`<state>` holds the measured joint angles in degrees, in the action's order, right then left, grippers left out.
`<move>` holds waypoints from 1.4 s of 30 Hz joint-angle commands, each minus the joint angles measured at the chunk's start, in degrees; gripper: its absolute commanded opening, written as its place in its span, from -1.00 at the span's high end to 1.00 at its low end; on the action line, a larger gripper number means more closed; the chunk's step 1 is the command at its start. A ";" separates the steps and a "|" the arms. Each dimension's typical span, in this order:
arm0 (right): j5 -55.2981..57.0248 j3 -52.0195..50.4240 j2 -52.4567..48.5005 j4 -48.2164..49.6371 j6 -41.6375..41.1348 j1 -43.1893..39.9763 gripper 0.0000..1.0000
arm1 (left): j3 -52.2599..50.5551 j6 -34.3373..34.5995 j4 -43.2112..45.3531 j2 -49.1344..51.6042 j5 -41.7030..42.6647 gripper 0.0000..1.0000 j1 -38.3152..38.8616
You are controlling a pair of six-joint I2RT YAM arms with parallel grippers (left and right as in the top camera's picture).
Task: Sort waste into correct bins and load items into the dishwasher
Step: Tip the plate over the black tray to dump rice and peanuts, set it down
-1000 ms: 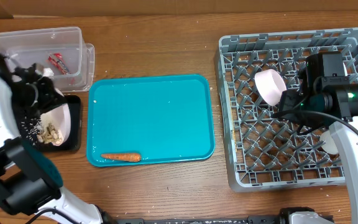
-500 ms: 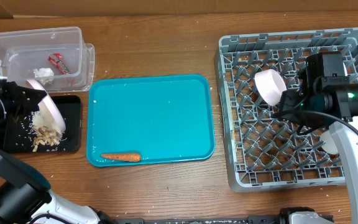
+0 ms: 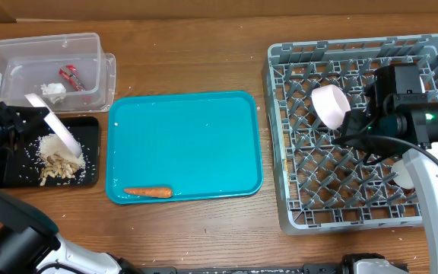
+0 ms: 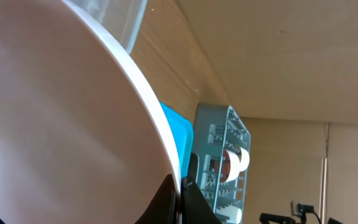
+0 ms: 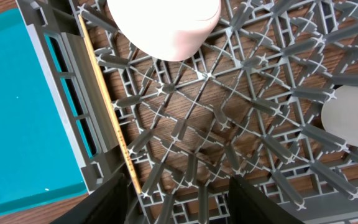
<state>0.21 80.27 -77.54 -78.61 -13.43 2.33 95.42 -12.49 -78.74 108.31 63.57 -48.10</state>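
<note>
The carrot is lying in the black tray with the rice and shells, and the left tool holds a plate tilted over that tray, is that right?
Not quite. The overhead view shows the carrot on the teal tray, not in the black tray. The rest stands: rice and shells lie in the black tray, and the left tool holds a plate tilted over it.

Overhead looks straight down on the whole table (image 3: 204, 221). Right wrist sits close above the rack (image 5: 207, 76); left wrist glimpses it past a plate (image 4: 55, 124).
</note>
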 commanded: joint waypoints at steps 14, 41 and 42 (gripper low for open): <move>-0.28 0.70 0.11 0.24 0.42 -0.11 -0.08 | 1.38 -3.80 -2.08 -1.73 1.90 0.92 -0.22; -0.33 0.70 0.11 0.85 0.39 -0.11 -0.09 | 1.36 19.71 8.92 -3.43 -41.16 0.92 63.01; -0.33 0.70 0.11 0.87 0.42 -0.11 -0.09 | 1.36 21.92 9.44 -2.25 -43.87 0.92 65.35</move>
<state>0.21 80.27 -77.54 -77.84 -13.39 2.33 95.83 -0.34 -70.04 103.20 34.17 12.34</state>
